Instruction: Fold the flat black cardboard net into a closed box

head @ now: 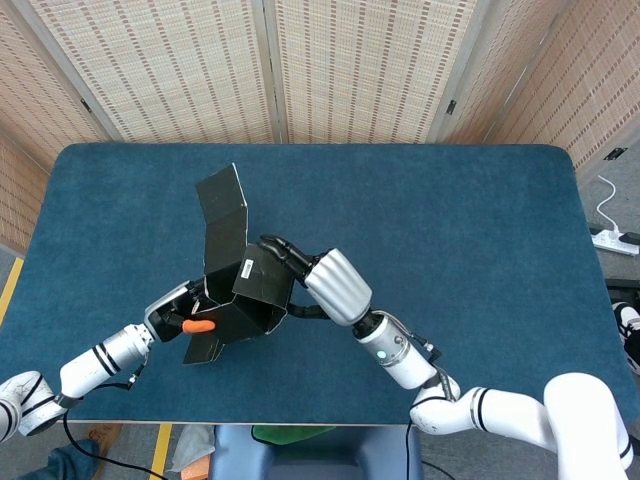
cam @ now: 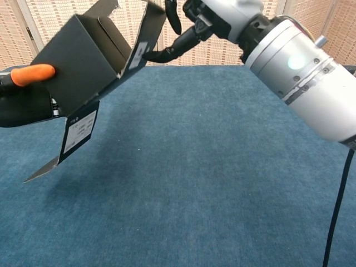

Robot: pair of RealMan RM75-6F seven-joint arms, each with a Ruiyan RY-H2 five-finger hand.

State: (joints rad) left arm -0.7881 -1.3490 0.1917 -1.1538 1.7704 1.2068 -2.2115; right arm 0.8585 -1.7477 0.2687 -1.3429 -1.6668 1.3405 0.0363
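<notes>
The left robot hand (head: 185, 312) is gripping the half-folded box (head: 238, 295) above the desk (head: 450, 230) so the right robot hand (head: 322, 285), fingers spread, is pressing a flap (cam: 146, 39) inward.

Matt black cardboard net (head: 240, 290); napped blue cloth table (head: 450, 230).

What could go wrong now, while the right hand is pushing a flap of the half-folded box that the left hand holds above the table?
The left hand grips the black box at one side only, so a push from the right hand may twist it loose. The long flap still stands open, and the bottom flap hangs free; either might bend wrongly.
</notes>
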